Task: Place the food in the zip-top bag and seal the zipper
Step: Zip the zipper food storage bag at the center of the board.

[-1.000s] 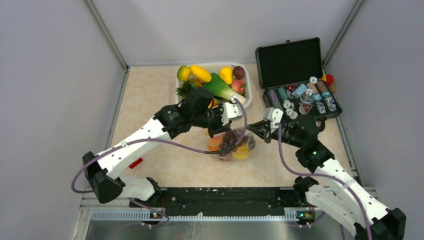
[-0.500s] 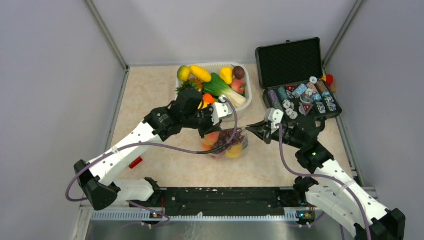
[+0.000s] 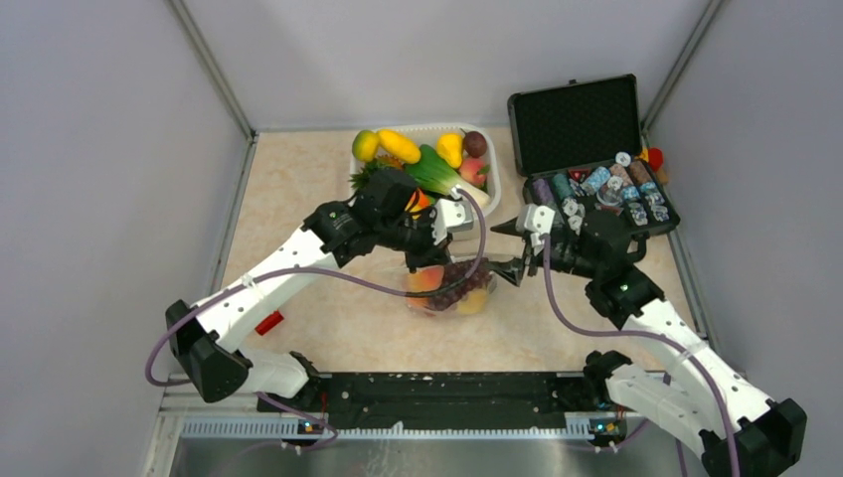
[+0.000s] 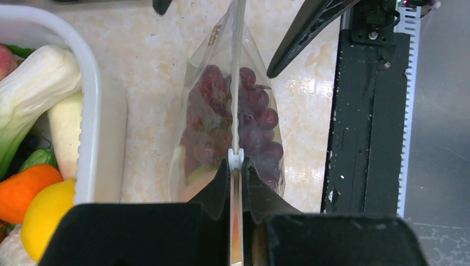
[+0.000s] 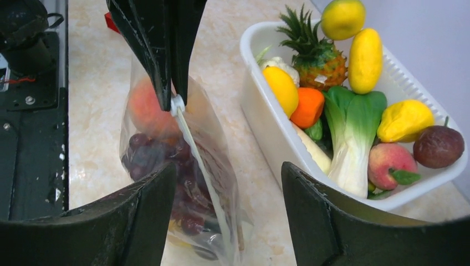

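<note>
- One bag point(image 3: 444, 290) hangs upright over the tabletop point(image 3: 298, 199), just beside the white tub point(image 5: 266, 133).
- Left jaws are clamped on one end of the zipper point(image 4: 237, 83).
- Right jaws stand wide apart, one on either side of the bag's other end.
- Grapes point(image 4: 252, 116) and a peach point(image 5: 145, 108) lie inside the bag.

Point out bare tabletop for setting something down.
Bare: the back-left corner between the white tub and the left wall, and the strip between the zip-top bag and the black base rail. Crowded: the back right, tub beside black case, and around the bag, left claw shut on its zipper, right claw open beside it.
</note>
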### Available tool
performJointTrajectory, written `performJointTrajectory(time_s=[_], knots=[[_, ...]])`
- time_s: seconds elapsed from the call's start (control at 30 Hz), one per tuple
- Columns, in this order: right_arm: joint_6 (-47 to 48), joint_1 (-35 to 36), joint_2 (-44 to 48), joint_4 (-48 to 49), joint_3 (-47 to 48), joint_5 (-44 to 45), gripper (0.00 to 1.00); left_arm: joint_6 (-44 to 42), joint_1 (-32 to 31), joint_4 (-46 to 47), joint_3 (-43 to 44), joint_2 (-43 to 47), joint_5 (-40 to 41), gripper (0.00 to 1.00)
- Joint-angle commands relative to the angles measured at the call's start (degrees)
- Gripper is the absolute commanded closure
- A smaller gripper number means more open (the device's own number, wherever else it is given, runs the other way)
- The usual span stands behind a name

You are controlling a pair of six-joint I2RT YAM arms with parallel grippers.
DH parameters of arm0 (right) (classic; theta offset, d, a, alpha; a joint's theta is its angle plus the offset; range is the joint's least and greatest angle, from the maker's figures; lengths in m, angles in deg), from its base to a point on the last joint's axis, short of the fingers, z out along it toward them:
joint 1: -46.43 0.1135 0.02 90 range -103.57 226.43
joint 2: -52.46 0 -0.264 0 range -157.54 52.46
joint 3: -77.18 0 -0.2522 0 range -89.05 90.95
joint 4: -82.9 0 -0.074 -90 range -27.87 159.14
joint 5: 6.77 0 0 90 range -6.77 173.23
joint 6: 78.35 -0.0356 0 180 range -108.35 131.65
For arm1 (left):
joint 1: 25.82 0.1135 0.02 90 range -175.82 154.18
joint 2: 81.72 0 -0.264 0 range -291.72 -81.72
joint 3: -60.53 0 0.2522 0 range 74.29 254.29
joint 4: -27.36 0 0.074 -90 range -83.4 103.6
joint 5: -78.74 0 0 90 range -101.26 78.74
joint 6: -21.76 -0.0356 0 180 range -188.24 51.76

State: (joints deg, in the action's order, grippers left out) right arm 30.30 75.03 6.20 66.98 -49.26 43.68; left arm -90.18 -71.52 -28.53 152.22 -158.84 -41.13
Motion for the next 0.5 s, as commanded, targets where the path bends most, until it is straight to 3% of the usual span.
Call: performJointTrajectory(time_s=[0.0,0.1,0.33,0.47], knots=[[3.1,-0.1,-2.2,-1.2,3.0,-4.5,0.34,0.9,-0.7,3.9,4.5,-0.6,-4.7,1.0],[3.8,0.2,-3.6,-2.8,3.9,-7.4,0.48,0.9,-0.8,3.9,5.1,-1.0,-5.0,1.0],[4.2,1.5,-5.0,-2.9,4.5,-7.7,0.56,0.8,-1.2,4.2,5.6,-1.9,-5.3,1.0],[1.7,1.9,-5.5,0.5,3.6,-8.1,0.81,1.0,-1.3,3.9,5.5,-2.1,-5.1,1.0]])
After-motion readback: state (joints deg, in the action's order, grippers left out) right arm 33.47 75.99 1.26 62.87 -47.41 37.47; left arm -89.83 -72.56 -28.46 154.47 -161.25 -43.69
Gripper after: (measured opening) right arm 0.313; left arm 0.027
